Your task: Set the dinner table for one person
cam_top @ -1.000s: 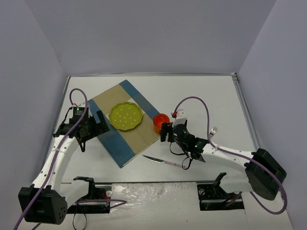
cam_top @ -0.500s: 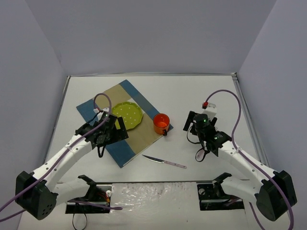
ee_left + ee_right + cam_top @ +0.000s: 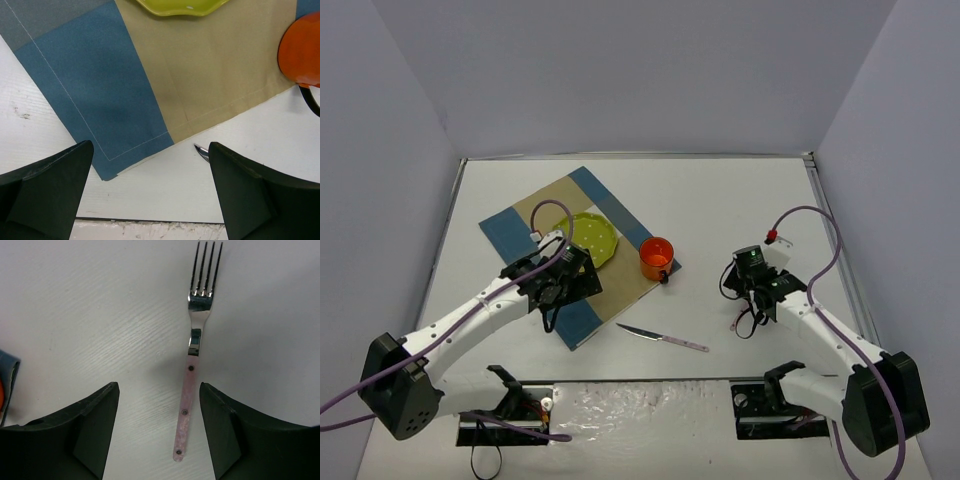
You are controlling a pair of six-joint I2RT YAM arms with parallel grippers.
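Above fork, right end effector open; left end effector open above placemat.

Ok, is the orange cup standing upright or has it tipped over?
Upright. From above, the cup shows its round open rim facing up, and it stands on the near right corner of the placemat.
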